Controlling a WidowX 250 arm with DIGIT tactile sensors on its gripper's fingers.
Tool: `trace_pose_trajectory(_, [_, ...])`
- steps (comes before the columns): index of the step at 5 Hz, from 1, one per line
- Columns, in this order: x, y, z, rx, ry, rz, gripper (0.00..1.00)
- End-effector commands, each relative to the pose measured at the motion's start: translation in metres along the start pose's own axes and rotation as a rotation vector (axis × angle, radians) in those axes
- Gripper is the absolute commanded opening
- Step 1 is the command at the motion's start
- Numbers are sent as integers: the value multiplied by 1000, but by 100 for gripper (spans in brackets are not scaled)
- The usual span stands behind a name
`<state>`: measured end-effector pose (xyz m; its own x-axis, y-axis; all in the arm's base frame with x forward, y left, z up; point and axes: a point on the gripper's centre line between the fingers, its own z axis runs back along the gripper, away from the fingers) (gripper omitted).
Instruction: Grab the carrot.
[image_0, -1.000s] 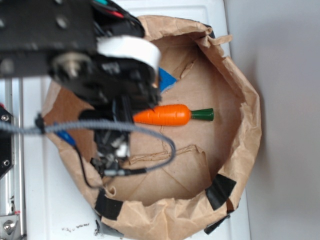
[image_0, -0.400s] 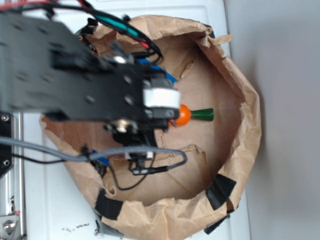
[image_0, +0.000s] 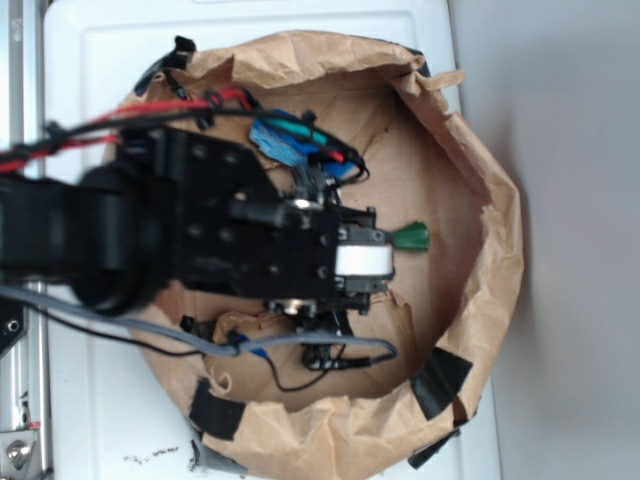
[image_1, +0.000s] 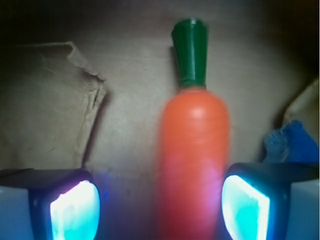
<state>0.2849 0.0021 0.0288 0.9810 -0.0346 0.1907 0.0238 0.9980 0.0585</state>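
Orange plastic fills the middle of the wrist view: the carrot (image_1: 194, 155) lies lengthwise on brown paper, its dark green stem (image_1: 190, 52) pointing away from the camera. The gripper (image_1: 160, 207) stands spread wide, one glowing pad (image_1: 75, 210) well off to the left of the carrot and the other pad (image_1: 245, 207) just beside its right flank; whether that pad touches the carrot cannot be told. Nothing is clasped. A torn flap of paper (image_1: 55, 105) lies left of the carrot, and a bit of the blue sponge (image_1: 290, 142) shows at the right edge.

From the exterior view the black arm (image_0: 200, 235) reaches over the crumpled paper bag (image_0: 490, 250), which sits on a white surface (image_0: 90, 60) with black tape (image_0: 440, 380) on its rim. The arm covers nearly all of the carrot, so only the green stem (image_0: 412, 237) pokes out beyond the gripper (image_0: 365, 262). Red, green and grey cables (image_0: 150, 115) trail off the arm, and the blue sponge (image_0: 280, 143) shows just beyond it
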Motion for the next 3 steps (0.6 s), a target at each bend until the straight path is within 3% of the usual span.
trace_pose_trajectory(1, [24,30,-12,-47,-33,-2,0])
trace_pose_trajectory(3, [27,22,41,-121,-42,8,0])
